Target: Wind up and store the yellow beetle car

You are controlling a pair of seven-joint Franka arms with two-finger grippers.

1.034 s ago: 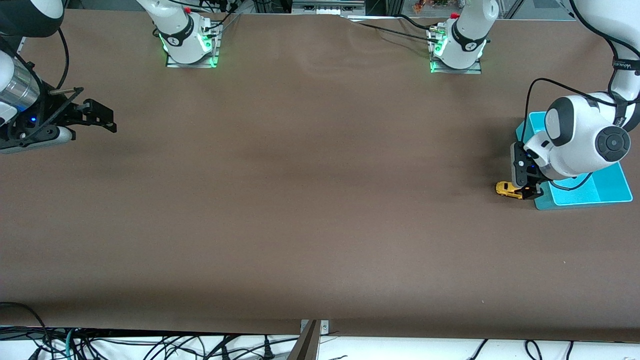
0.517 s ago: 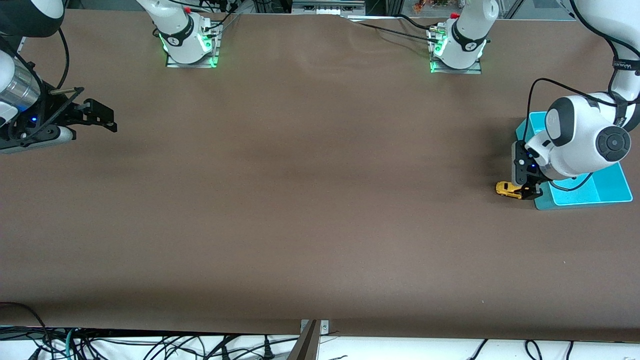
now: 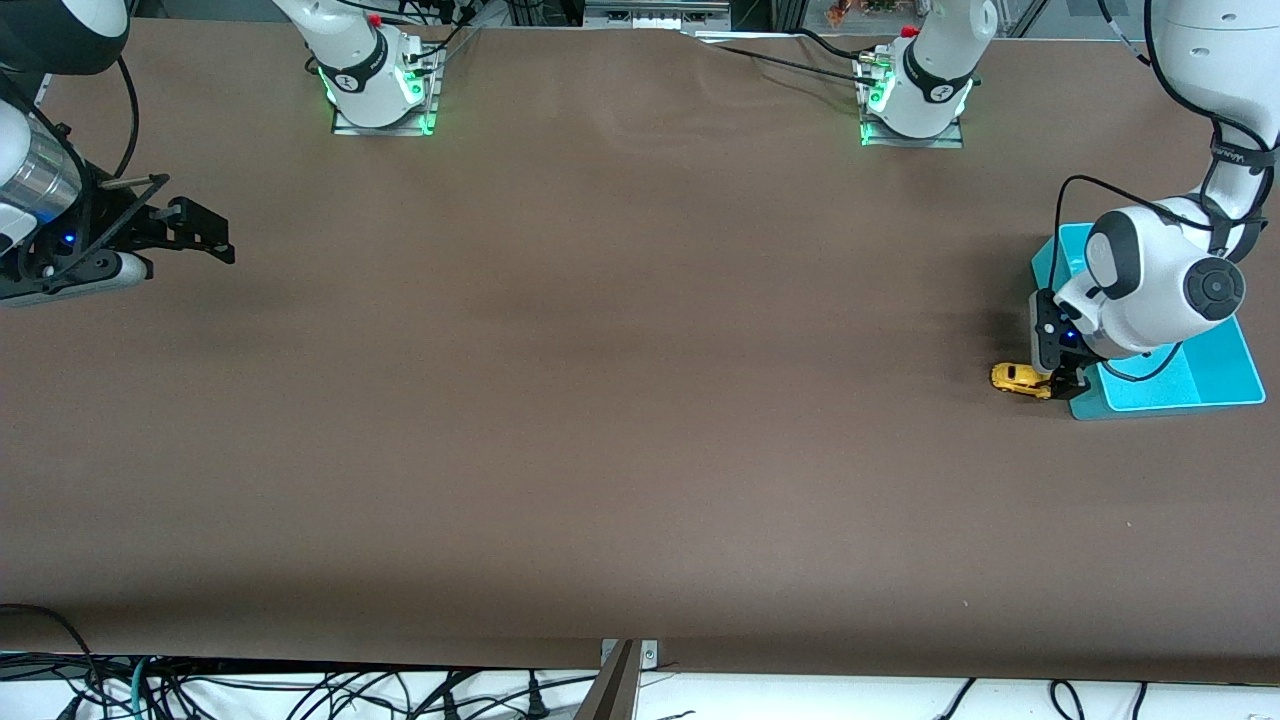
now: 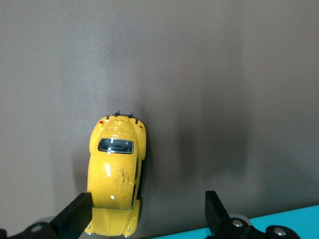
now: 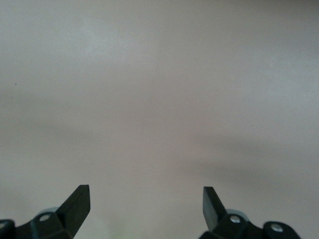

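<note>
Brown table point(image 3: 600, 400): your left gripper point(image 3: 1062, 385), fingers apart, has come down toward the tiny yellow beetle car point(image 3: 1019, 379) beside the turquoise tray point(image 3: 1225, 385); storing remains. Right gripper point(image 3: 205, 235) waits, fingers apart.

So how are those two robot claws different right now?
The left gripper is down at the table by the yellow beetle car, next to the teal tray; the right gripper waits over bare table at the right arm's end. The left wrist view shows the car beside one finger, off centre; the right wrist view shows only tabletop. Both are black, two-fingered and open.
</note>
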